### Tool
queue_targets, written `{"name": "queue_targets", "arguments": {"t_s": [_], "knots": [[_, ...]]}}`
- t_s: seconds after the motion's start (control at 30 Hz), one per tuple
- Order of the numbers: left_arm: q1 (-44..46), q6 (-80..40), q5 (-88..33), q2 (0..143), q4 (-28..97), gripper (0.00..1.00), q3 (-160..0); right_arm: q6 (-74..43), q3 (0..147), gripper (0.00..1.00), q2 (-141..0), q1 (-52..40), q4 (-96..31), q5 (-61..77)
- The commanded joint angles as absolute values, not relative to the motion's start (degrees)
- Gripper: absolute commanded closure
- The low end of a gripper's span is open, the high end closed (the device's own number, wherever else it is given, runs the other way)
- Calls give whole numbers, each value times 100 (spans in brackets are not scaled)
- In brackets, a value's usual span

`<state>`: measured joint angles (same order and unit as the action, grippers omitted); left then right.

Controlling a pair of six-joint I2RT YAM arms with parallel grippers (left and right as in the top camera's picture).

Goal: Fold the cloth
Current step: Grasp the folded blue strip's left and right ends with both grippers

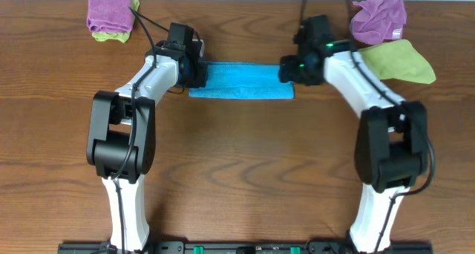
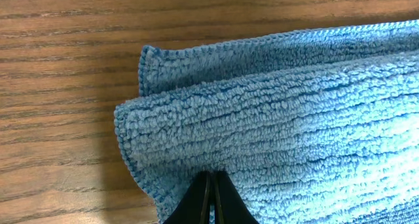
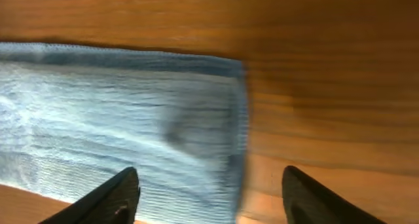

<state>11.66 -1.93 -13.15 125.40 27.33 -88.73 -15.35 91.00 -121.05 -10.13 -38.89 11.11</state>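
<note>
The sky-blue cloth (image 1: 241, 81) lies on the wooden table as a narrow strip, folded lengthwise and running left to right. My left gripper (image 1: 199, 74) is at its left end. In the left wrist view its fingers (image 2: 211, 177) are pressed together on the top layer of the cloth (image 2: 294, 119), with a lower layer's corner showing beyond. My right gripper (image 1: 288, 70) is at the right end. In the blurred right wrist view its fingers (image 3: 209, 178) are wide apart over the cloth's right edge (image 3: 118, 112), holding nothing. The white label is not visible.
A purple cloth (image 1: 109, 9) lies on a lime-green one (image 1: 111, 37) at the back left. Another purple cloth (image 1: 379, 18) and a lime-green cloth (image 1: 397, 61) lie at the back right, close to my right arm.
</note>
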Motion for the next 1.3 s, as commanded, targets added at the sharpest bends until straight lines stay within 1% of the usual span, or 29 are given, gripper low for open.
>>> {"name": "queue_targets", "arguments": {"t_s": [0.0, 0.03, 0.1, 0.2, 0.4, 0.53, 0.67, 1.0, 1.27], "knots": [[1177, -276, -1400, 12731, 2825, 94, -8816, -1573, 9122, 26, -12186, -598, -3927, 2106], [1177, -276, -1402, 12731, 2823, 94, -8816, -1590, 9105, 26, -12189, -451, -3942, 2340], [1177, -279, -1411, 12731, 2829, 94, -8816, -1649, 9094, 21, -12243, -301, -3887, 2709], [1168, -279, -1509, 12731, 2825, 94, -8816, -1651, 9094, 16, -12466, -261, -3715, 3315], [1170, -279, -1505, 12731, 2827, 94, -8816, -1616, 9094, 12, -13041, -163, -3656, 3798], [1168, -283, -1507, 12731, 2934, 94, -8816, -1531, 9094, 14, -13266, 32, -3605, 4099], [1168, -397, -1503, 12731, 2995, 94, -8816, -1459, 9094, 18, -13561, 93, -3586, 4316], [1168, -521, -1505, 12731, 2995, 94, -8816, -1317, 9096, 21, -13922, -25, -3444, 4287], [1168, -519, -1503, 12731, 2991, 94, -8816, -1323, 9096, 23, -13922, -336, -3264, 4143]]}}
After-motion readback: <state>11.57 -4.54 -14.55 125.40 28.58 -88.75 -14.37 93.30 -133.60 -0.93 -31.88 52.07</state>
